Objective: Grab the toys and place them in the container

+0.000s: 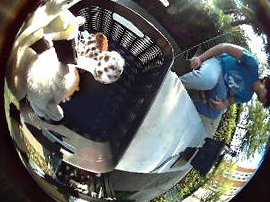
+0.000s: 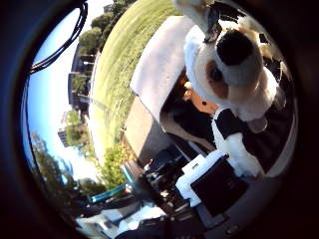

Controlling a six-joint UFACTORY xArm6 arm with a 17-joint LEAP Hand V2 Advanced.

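Observation:
In the right little finger side palm view, a black slatted container (image 1: pixel 139 42) stands on a pale grey table (image 1: pixel 169 126). A brown-spotted plush toy (image 1: pixel 106 65) lies inside it. A fluffy white plush toy (image 1: pixel 50 83) is close to the palm, over the container's side. My hand (image 1: pixel 59 26) has white and black fingers curled round it. In the right thumb side palm view, the same white toy with a brown eye patch and a black nose (image 2: pixel 234 65) fills much of the view, with the hand's fingers (image 2: pixel 224 159) beside it. An orange toy (image 2: pixel 202 100) shows just beyond it.
The table's flat top (image 2: pixel 159 70) stretches away from the container, with grass (image 2: pixel 125 50) beyond it. Dark equipment (image 2: pixel 164 164) stands below the table's edge. Trees and buildings stand far off.

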